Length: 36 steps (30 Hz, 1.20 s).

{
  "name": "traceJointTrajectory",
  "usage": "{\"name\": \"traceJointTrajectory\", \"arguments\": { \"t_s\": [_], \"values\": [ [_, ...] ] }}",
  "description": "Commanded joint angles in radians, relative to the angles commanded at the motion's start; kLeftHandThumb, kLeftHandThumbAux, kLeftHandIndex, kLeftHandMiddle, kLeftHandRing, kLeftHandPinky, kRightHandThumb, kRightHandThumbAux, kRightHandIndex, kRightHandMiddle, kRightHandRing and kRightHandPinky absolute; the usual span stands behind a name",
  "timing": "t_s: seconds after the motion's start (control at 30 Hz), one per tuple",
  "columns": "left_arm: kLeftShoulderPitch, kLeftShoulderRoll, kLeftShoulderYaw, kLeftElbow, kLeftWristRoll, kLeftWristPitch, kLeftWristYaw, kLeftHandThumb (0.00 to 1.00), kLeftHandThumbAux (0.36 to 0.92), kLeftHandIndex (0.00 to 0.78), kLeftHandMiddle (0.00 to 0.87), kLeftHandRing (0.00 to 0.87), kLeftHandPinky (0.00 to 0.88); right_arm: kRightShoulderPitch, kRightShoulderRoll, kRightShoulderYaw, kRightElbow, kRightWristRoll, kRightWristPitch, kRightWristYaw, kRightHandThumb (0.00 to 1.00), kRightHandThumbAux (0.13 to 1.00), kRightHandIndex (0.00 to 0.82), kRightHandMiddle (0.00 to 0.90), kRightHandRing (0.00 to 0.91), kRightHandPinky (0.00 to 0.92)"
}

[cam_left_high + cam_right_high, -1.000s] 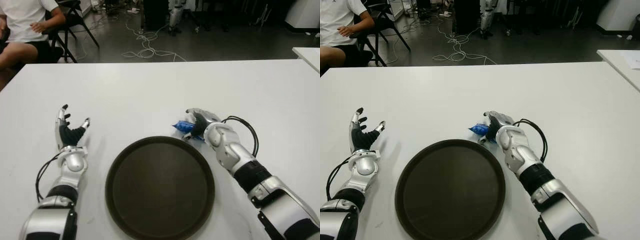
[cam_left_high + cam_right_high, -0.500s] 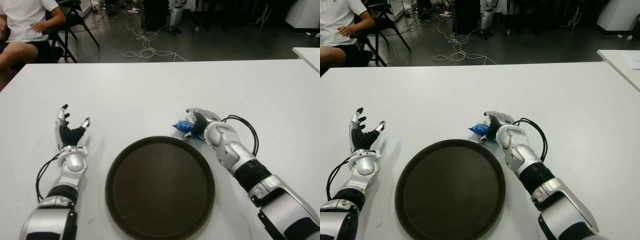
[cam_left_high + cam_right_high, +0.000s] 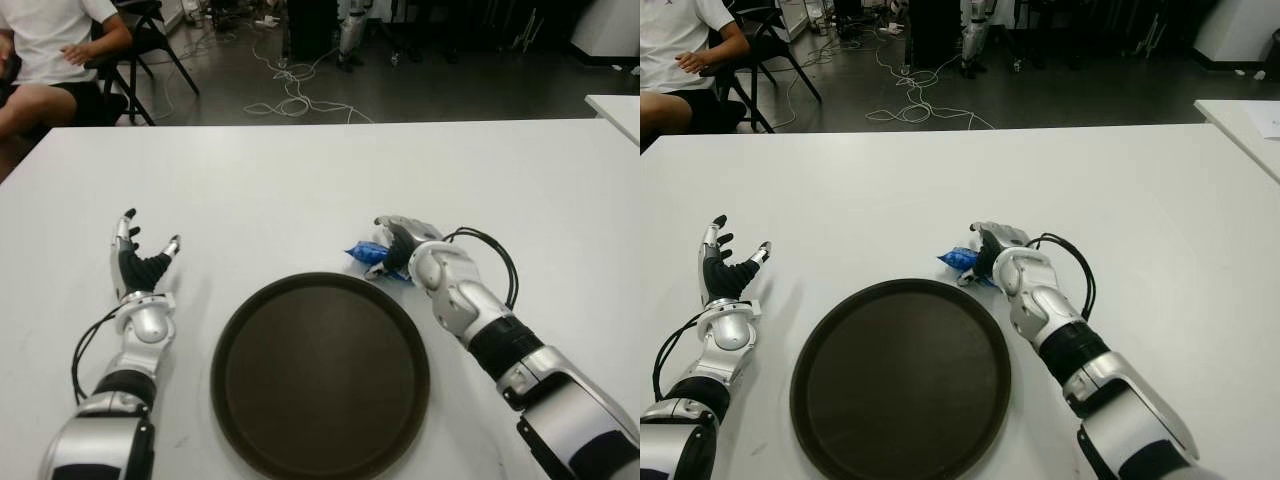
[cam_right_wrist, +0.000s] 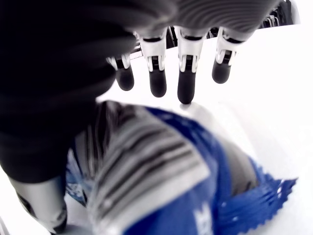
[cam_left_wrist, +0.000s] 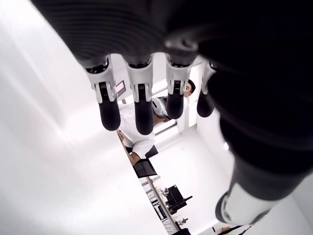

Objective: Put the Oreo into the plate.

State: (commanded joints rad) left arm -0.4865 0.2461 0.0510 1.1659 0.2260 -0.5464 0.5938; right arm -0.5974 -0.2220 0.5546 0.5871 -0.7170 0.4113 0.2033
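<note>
The Oreo, a blue wrapped packet (image 3: 365,252), lies on the white table (image 3: 300,190) just beyond the far right rim of the round dark plate (image 3: 320,370). My right hand (image 3: 401,240) sits over the packet's right end. In the right wrist view the packet (image 4: 205,196) lies under the palm, and the fingers (image 4: 187,90) reach out past it without closing round it. Only the packet's left tip shows in the eye views. My left hand (image 3: 137,256) shows left of the plate, palm facing inward, with its fingers (image 5: 142,112) spread and holding nothing.
A person (image 3: 50,50) sits on a chair beyond the table's far left corner. Cables (image 3: 290,95) trail over the floor behind the table. The corner of a second white table (image 3: 615,108) shows at the right.
My right hand has edged slightly to the right over the packet. The packet, the plate and my left hand have stayed where they were.
</note>
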Motion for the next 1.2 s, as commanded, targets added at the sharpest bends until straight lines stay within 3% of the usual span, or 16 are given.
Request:
{"name": "traceJointTrajectory", "arguments": {
  "t_s": [0.43, 0.87, 1.2],
  "values": [
    [0.0, 0.004, -0.006, 0.002, 0.009, 0.002, 0.011, 0.255, 0.771, 0.114, 0.129, 0.149, 0.195, 0.003, -0.021, 0.009, -0.036, -0.02, 0.017, 0.027, 0.0, 0.729, 0.116, 0.148, 0.145, 0.043],
    [-0.001, 0.006, -0.011, 0.003, 0.014, 0.014, 0.012, 0.291, 0.767, 0.12, 0.124, 0.149, 0.216, 0.019, -0.045, 0.008, -0.093, -0.024, 0.005, 0.068, 0.0, 0.744, 0.159, 0.177, 0.177, 0.124],
    [0.0, 0.003, -0.008, 0.002, 0.01, 0.011, 0.012, 0.296, 0.771, 0.125, 0.123, 0.145, 0.207, 0.017, -0.071, 0.025, -0.151, -0.028, 0.017, 0.169, 0.0, 0.755, 0.156, 0.167, 0.161, 0.095]
  ]
}}
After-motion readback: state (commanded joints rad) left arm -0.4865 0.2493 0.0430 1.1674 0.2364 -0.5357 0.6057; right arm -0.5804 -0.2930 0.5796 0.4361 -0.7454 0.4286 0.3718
